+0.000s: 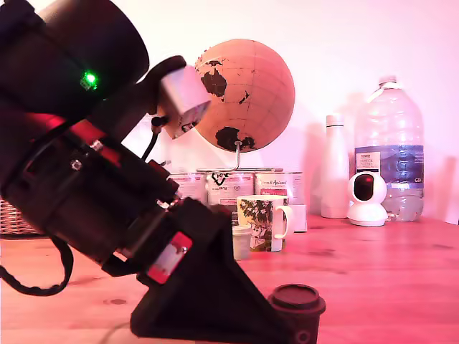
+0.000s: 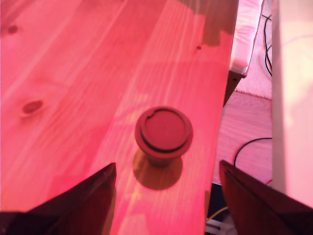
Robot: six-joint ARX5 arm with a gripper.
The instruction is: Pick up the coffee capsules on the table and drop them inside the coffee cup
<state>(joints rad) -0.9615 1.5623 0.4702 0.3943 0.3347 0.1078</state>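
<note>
— Pine, item one: the desk (image 1: 373, 276), under pink light. What is listed for this step?

— Dark capsule (image 2: 164, 133), standing lid-up on its narrow end, close to the desk's edge. The fingers (image 2: 95, 198) are spread wide with nothing between the tips. The capsule sits just ahead of them, roughly centred in the gap and untouched.

— Handling note?

— Come down until the tips flank the tapered body below the rim, then close evenly. A lopsided squeeze would likely tip it (and the edge is near). Lift straight up before travelling.

— Containers?

— Coffee cup (image 1: 259, 222), white with a leaf print, well back from the dark capsule. The exterior view sees it side-on, so I cannot tell what is inside. The pale capsule (image 1: 242, 241) stands on the desk just beside the cup, on the exterior view's left, so it is not in it. Tins (image 1: 229, 188) stand behind the cup, and their contents are not visible either.
</note>
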